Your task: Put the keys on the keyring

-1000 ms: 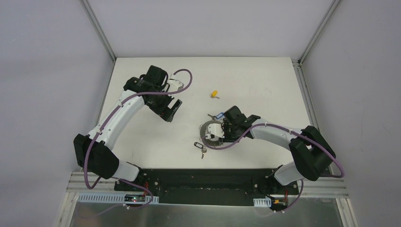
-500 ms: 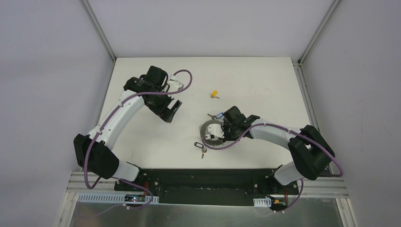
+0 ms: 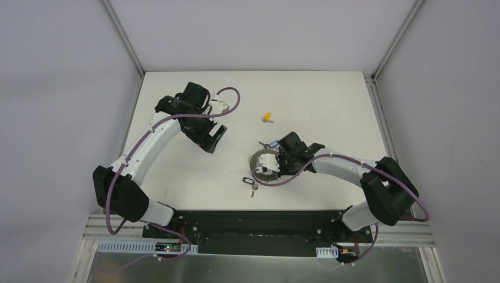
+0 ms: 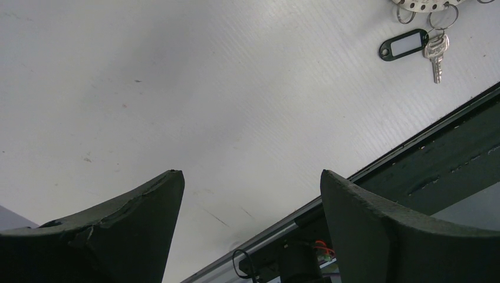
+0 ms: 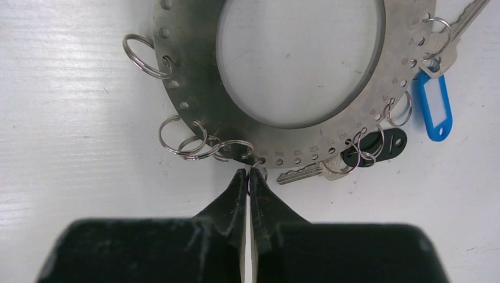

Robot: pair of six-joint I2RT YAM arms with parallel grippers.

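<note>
The grey keyring lies flat mid-table, and its perforated band fills the top of the right wrist view. My right gripper is shut at the ring's right rim, its tips pinching a small wire loop there. A blue-tagged key and a black-tagged key hang on rim loops at the ring's far side. Another black-tagged key lies at the ring's near-left edge and also shows in the left wrist view as a black tag. The yellow key lies alone farther back. My left gripper hovers open and empty to the left.
The table's dark front rail runs well to the near side of the left gripper's fingers. Several bare wire loops stick out from the ring's left rim. The right arm's purple cable loops over the table beside the ring.
My right gripper's jaws have closed from partly open to shut at the ring's rim. The left arm and the keys have not moved.
</note>
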